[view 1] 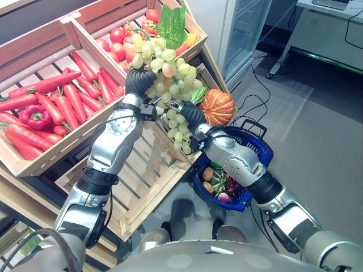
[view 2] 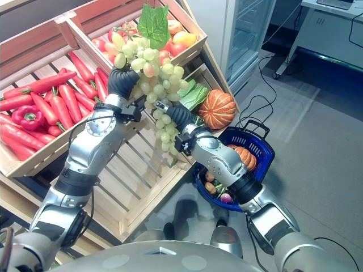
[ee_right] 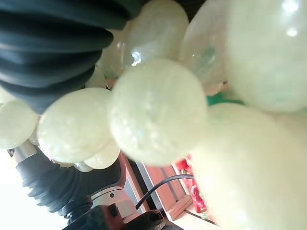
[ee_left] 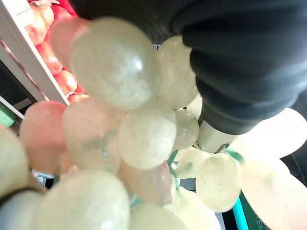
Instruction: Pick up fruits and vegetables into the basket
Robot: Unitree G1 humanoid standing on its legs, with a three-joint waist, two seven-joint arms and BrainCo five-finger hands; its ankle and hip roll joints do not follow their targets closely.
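1. Blue basket [view 1: 262,148] nearest, below the grape bunch [view 1: 170,73], holding small vegetables and, in the right eye view, a small pumpkin [view 2: 245,157].
2. Left hand [view 1: 138,82] and right hand [view 1: 190,115] buried in grapes; finger state impossible to tell.
3. Crates behind the bunch: red peppers, tomatoes [view 1: 116,45].

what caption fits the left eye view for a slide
Both hands, left hand and right hand, lift a grape bunch above the blue basket.

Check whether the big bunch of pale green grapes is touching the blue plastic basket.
Apart. In the left eye view the bunch of pale green grapes hangs above and beside the blue plastic basket, with a visible gap below its tip.
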